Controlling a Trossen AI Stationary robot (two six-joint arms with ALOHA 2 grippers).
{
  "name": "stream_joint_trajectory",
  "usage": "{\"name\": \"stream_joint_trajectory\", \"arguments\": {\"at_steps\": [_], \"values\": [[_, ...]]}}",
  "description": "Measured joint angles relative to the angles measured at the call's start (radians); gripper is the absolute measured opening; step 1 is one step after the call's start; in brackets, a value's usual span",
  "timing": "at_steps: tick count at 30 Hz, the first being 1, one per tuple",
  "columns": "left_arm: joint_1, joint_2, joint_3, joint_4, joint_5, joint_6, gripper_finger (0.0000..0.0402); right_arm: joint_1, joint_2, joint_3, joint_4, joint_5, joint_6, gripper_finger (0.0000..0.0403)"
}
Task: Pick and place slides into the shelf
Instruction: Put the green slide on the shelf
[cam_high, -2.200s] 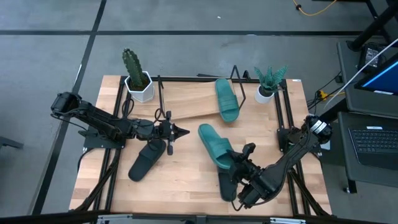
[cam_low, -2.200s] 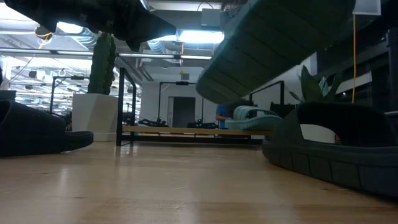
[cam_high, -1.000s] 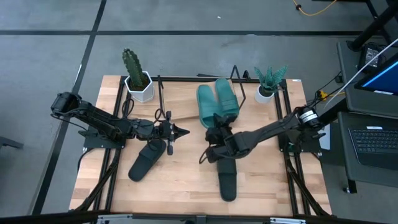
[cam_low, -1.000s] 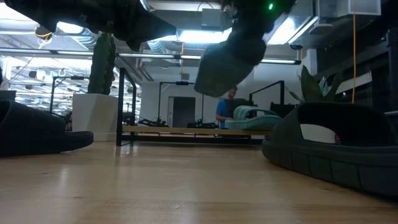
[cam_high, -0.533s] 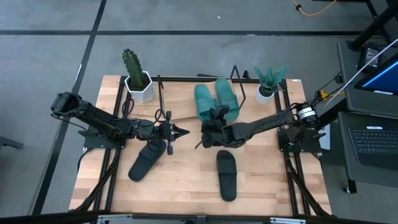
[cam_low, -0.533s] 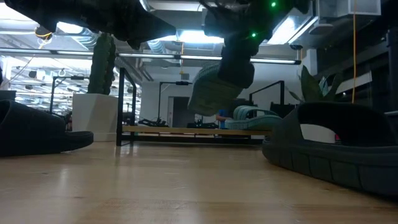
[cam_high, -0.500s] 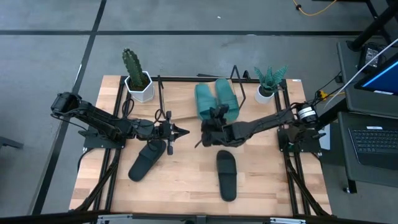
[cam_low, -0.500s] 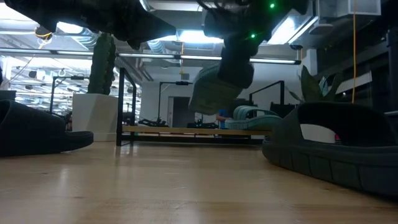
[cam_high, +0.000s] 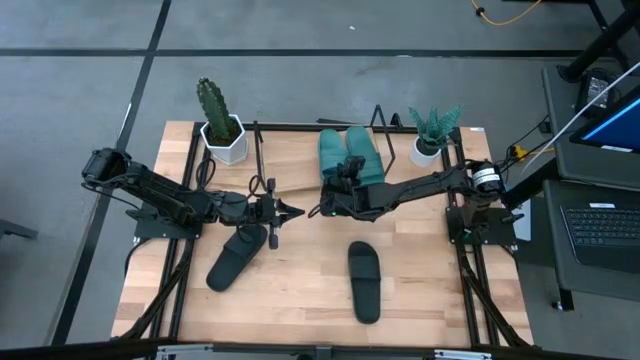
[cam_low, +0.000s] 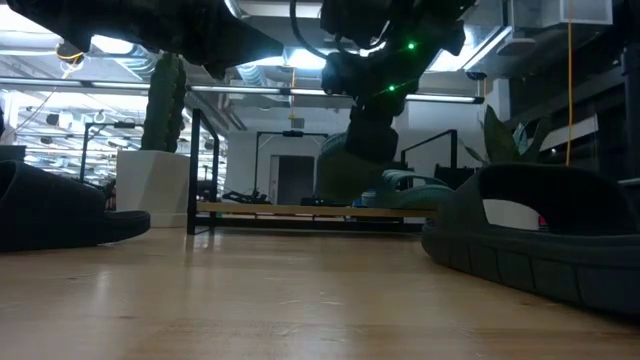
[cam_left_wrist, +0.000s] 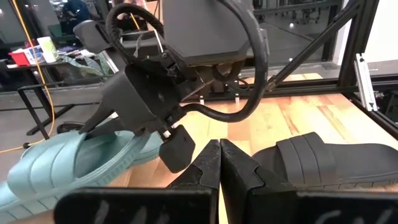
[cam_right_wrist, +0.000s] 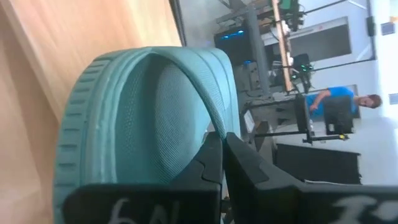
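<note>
Teal ribbed slide (cam_right_wrist: 134, 134) pinched by right hand (cam_right_wrist: 219, 165).

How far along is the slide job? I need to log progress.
One teal slide already lies on the shelf. The right gripper holds the second teal slide over the shelf beside it. Two black slides remain on the table; left gripper waits shut.

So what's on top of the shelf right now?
One teal slide lies on the shelf; another is held over the shelf, to its left. The right pincer grips the left one's strap, hiding that end. Both black slides lie on the table.
</note>
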Motion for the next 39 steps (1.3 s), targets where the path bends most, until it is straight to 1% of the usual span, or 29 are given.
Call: {"name": "stream_joint_trajectory", "arguments": {"at_steps": [3, 26, 31, 37, 39], "values": [[0.0, 0.0, 0.0, 0.0, 0.0, 0.0, 0.0, -0.011, 0.0, 0.0, -0.014, -0.033, -0.006, 0.0006], [0.0, 0.0, 0.0, 0.0, 0.0, -0.007, 0.0, -0.064, 0.0, 0.002, -0.054, -0.049, -0.018, 0.0006], [0.0, 0.0, 0.0, 0.0, 0.0, -0.007, 0.0, -0.079, 0.0, 0.002, -0.052, -0.127, -0.017, 0.0006], [0.0, 0.0, 0.0, 0.0, 0.001, -0.008, 0.0, -0.081, 0.0, 0.002, -0.046, -0.137, -0.019, 0.0006], [0.0, 0.0, 0.0, 0.0, 0.0, -0.008, 0.0, -0.088, 0.0, 0.002, -0.046, -0.179, -0.019, 0.0006]]}}
